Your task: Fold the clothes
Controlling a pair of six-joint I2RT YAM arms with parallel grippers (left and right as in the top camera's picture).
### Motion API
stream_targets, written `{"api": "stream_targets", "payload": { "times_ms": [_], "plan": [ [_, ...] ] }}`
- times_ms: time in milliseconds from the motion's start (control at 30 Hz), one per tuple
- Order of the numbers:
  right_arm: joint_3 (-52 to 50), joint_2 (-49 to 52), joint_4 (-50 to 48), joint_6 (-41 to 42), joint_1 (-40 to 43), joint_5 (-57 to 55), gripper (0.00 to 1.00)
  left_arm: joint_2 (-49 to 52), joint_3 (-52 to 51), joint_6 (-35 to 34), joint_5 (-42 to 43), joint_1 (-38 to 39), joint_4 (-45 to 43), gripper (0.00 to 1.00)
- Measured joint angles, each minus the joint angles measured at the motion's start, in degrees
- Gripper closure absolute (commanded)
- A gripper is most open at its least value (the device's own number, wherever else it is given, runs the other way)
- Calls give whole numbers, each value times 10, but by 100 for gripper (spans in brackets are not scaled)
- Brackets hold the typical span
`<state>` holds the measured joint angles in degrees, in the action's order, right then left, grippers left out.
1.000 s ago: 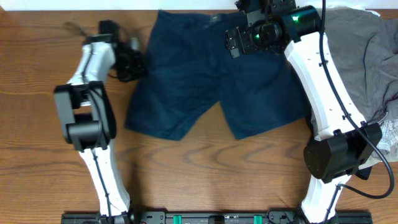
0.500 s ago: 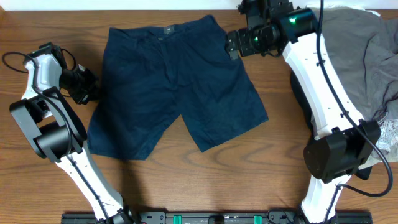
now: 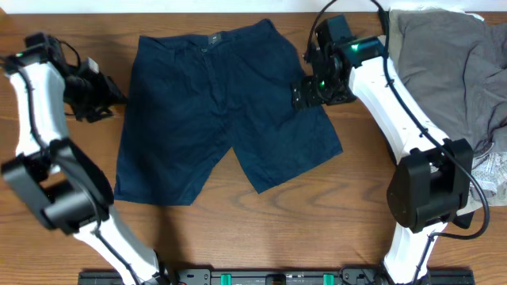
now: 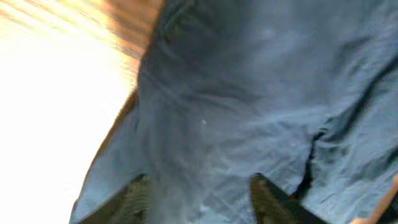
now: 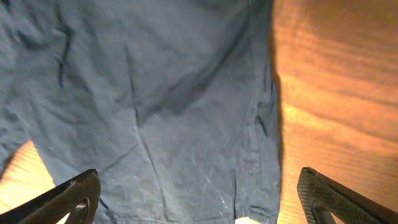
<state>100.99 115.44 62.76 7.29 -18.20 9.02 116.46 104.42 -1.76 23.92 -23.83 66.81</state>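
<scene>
The clothes in hand are dark navy shorts [image 3: 214, 119], spread flat on the wooden table with the waistband at the far edge and both legs pointing toward me. My left gripper [image 3: 109, 98] hovers just off the shorts' left edge, open and holding nothing. In the left wrist view its gripper [image 4: 200, 202] looks down on blurred navy cloth [image 4: 249, 93]. My right gripper [image 3: 307, 93] hangs over the shorts' right side, open wide. In the right wrist view that gripper [image 5: 205, 205] straddles the shorts' side edge without touching it.
More clothes are heaped at the back right: a grey garment [image 3: 444, 55] on top and a white-patterned piece [image 3: 495, 170] by the right edge. Bare wood table [image 3: 317, 229] lies in front of the shorts. The right arm [image 3: 396, 103] runs between shorts and pile.
The left gripper dragged the shorts leftward, then opened and let go of their left edge. The right gripper came down from the waistband corner to over the right leg.
</scene>
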Motion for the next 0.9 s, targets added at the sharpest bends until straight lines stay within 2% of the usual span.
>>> {"api": "stream_targets", "payload": {
  "times_ms": [33,133,167,267,367,567,633,733,900],
  "plan": [
    [-9,0,0,1,1,0,1,-17,0,1,-3,0,1,39],
    [-42,0,-6,8,2,0,12,-57,0,3,-8,0,1,38],
    [-56,0,-8,13,2,-1,13,-69,0,3,-10,0,1,38],
    [-98,0,-15,30,3,-12,5,-97,0,3,-14,0,1,37],
    [-132,0,-18,49,3,-37,3,-117,0,3,-17,3,1,36],
    [-180,0,-58,73,3,-80,11,-131,0,8,-26,35,3,36],
    [-199,0,-83,75,3,-84,27,-131,0,9,-37,49,3,36],
    [-227,0,-115,81,3,-83,60,-131,0,12,-49,68,2,36],
    [-250,0,-137,87,4,-81,90,-131,0,16,-59,77,3,36]
  ]
}}
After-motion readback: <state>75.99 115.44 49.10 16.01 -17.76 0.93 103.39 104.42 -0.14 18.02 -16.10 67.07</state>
